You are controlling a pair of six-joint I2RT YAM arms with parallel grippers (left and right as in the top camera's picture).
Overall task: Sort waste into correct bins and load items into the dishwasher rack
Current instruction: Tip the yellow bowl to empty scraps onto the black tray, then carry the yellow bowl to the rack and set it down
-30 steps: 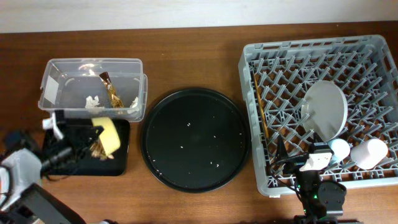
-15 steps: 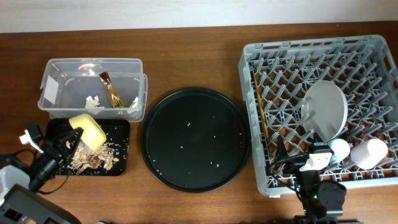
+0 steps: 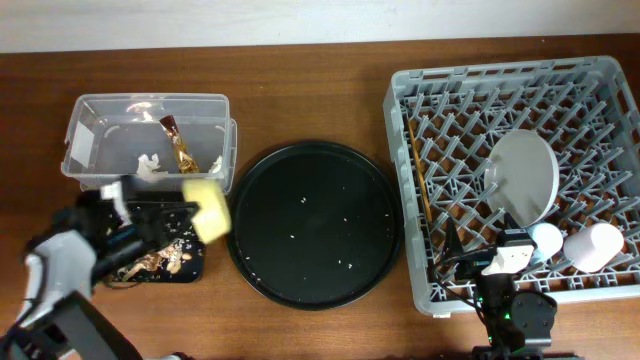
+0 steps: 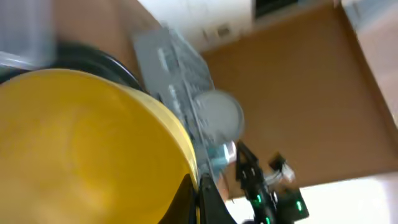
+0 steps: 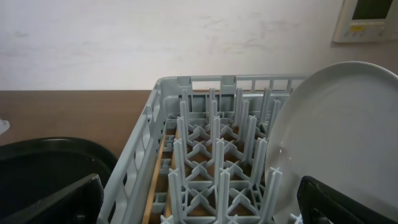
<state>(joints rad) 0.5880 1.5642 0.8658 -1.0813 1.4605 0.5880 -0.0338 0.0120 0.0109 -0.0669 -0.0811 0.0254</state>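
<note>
Yellow bowl — last item unracked, we judge — sits clamped in the left gripper; plate, cups, chopsticks racked; right gripper spread, empty.

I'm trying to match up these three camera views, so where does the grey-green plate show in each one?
Overhead: the plate leans among the pegs of the dishwasher rack, right side of the picture.
Left wrist: the plate is a blurred pale disc just right of centre, past the yellow bowl.
Right wrist: the plate fills the right side, close up.
Shared landmark: the dishwasher rack, in all three views.
</note>
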